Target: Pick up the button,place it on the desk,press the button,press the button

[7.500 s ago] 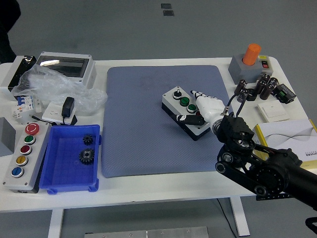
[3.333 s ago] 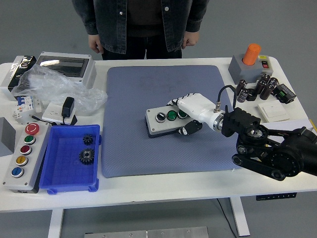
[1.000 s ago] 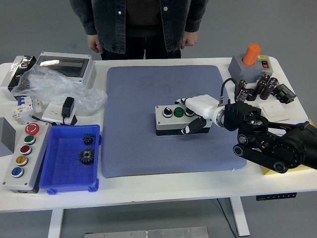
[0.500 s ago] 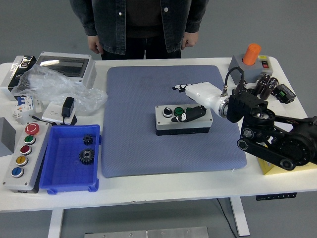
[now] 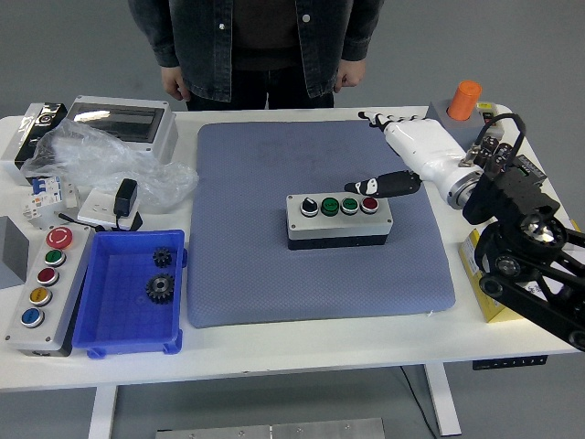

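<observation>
Button box flat on the mat, long axis left-right, just below-left of the right hand; thumb over its right end, holding nothing, fingers spread; person standing beyond.

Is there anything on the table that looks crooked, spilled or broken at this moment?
Nothing stands out. The button box sits flat and square on the blue mat, its four buttons intact. The right hand is raised above the box's right end, fingers open, holding nothing. The two gears lie inside the blue tray.
</observation>
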You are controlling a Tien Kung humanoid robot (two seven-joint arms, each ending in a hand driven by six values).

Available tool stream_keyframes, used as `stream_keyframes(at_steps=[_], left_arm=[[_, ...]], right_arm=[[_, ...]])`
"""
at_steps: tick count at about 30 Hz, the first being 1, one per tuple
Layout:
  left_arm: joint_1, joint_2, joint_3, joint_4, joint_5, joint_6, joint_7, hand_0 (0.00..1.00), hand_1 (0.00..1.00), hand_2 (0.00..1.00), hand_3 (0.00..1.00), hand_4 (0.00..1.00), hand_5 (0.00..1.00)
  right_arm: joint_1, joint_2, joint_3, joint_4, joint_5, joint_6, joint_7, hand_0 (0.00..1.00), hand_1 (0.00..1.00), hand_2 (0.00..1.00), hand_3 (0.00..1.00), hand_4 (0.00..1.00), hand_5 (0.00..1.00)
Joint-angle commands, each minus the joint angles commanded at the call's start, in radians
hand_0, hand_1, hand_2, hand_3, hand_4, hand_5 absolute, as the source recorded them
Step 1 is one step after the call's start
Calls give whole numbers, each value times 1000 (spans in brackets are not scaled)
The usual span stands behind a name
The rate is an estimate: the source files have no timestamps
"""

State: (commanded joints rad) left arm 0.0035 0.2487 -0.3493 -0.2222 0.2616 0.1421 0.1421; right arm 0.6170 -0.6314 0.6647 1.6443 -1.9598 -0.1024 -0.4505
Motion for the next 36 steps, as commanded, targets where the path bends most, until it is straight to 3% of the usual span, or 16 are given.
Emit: stream_keyframes(at_steps=[1,2,7,8,13,14,24,36], left_arm=[[-1,0,-1,0,1,0,0,662,688,608,637,606,345],[-1,0,-3,0,2,0,-1,662,688,608,637,604,345],[-3,2,-4,-1,3,1,-1,662,688,608,637,604,345],[-2,2,-4,-1,3,1,-1,661,688,608,637,603,345],[-3,3,-1,-1,0,1,-1,661,688,608,637,603,345],[-3,3,-1,-1,0,1,-1,661,688,608,637,603,344],[-3,2,2,0,-4,1,-1,661,687,608,637,602,346],[-5,2,3,-1,-3,2,-2,662,688,609,638,606,351]], right_arm=[[-18,-17,23,27,-21,15,-17,808,774,793,942,998,660],[-32,-33,38,53,-32,33,-33,656,613,512,886,883,400],[-63,-87,49,135,-5,126,-86,656,613,512,886,883,400],[-64,-91,45,135,7,140,-90,429,405,261,789,421,86],[-60,-86,7,135,40,171,-103,429,405,261,789,421,86],[-58,-83,-1,135,44,174,-105,404,341,223,782,395,2],[-29,-56,-74,130,75,188,-112,384,325,217,793,378,2],[24,-2,-163,5,114,171,-88,377,314,214,821,371,2]])
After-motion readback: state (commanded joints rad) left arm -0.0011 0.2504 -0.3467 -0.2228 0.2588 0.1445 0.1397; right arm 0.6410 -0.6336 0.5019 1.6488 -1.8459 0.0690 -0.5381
